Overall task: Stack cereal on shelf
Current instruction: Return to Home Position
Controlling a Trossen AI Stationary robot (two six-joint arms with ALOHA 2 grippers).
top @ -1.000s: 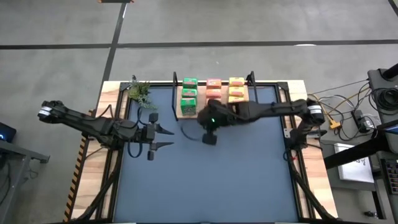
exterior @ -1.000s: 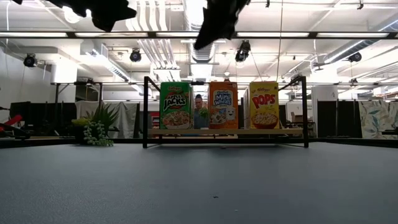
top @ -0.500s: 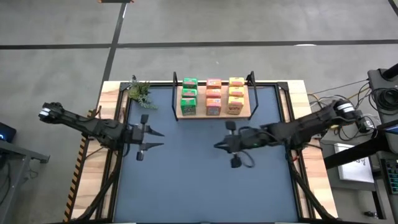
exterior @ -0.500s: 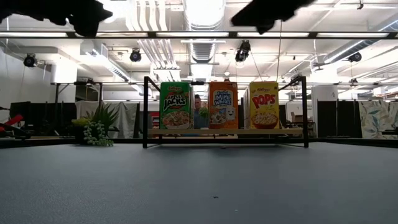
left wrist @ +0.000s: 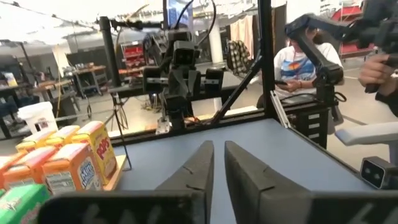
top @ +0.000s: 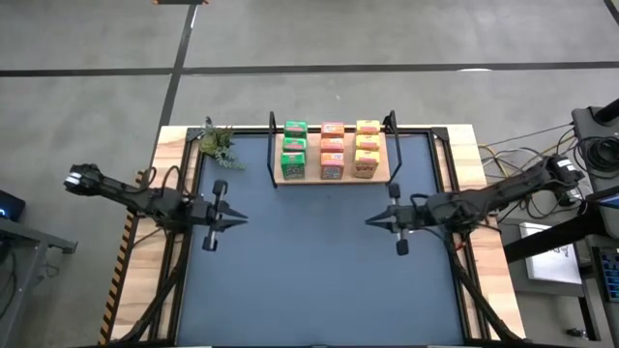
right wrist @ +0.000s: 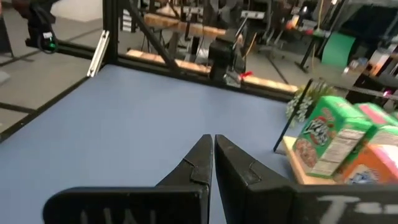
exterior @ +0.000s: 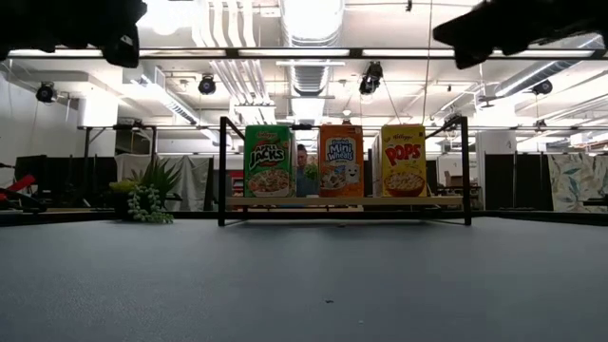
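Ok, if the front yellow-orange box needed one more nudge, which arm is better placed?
Right. The right gripper hangs over the mat on the shelf side where the front yellow-orange box stands; the left gripper sits beyond the green boxes, farther off.

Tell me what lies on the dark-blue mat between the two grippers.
Nothing: in the high view only bare dark-blue tabletop mat stretches between the left gripper and the right gripper, both shut and empty.
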